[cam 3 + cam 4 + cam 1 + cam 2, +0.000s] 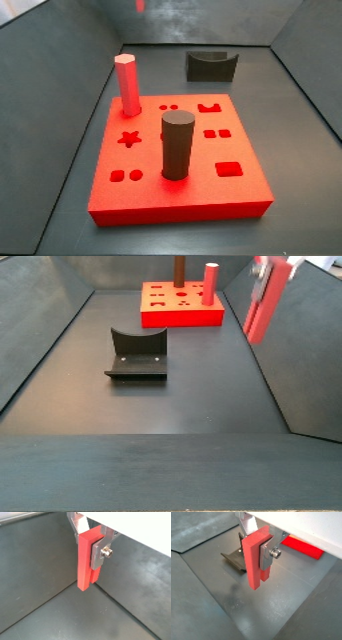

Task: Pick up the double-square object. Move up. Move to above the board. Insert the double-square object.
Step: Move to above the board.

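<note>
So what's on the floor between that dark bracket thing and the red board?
Nothing: in a side view the floor between the fixture and the board is bare. The pincer is shut and empty, up at the side.

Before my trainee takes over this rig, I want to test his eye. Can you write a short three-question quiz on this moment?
1. True or false: the gripper is shut on a thin red bar.
2. Which pegs already stand in the board?
3. Is the gripper touching the floor: yes or no?

Key:
1. False; it is shut on nothing.
2. The red hexagonal peg and the dark grey cylinder.
3. No; it hangs clear, beside the fixture.
</note>
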{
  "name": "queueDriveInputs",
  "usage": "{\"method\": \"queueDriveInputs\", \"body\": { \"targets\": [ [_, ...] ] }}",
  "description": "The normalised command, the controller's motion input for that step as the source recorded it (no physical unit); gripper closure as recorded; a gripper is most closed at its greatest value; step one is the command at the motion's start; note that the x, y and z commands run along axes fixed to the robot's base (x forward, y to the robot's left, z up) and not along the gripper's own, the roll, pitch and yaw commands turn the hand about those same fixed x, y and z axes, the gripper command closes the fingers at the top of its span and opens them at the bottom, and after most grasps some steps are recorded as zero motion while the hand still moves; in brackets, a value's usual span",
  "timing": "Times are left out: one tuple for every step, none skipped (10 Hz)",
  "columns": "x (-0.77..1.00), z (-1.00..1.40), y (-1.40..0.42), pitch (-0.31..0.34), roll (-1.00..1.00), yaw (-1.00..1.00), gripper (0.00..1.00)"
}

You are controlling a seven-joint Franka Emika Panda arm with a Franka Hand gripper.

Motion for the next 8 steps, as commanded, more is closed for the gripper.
{"method": "queueDriveInputs", "body": {
  "targets": [
    [-0.01, 1.0, 0.05, 0.076, 0.03, -0.02, 1.0],
    [-0.01, 1.0, 0.04, 0.074, 0.03, -0.01, 1.0],
    [-0.01, 0.86, 0.03, 0.075, 0.03, -0.01, 1.0],
    [-0.01, 0.7, 0.02, 0.077, 0.03, -0.01, 1.0],
    [0.0, 0.48, 0.01, 0.078, 0.04, -0.01, 1.0],
    [0.0, 0.32, 0.0, 0.078, 0.04, -0.01, 1.0],
    [0.21, 0.1, -1.0, 0.438, -0.13, -0.24, 1.0],
    [0.21, 0.08, -1.0, 0.407, -0.11, -0.2, 1.0]
  ]
}}
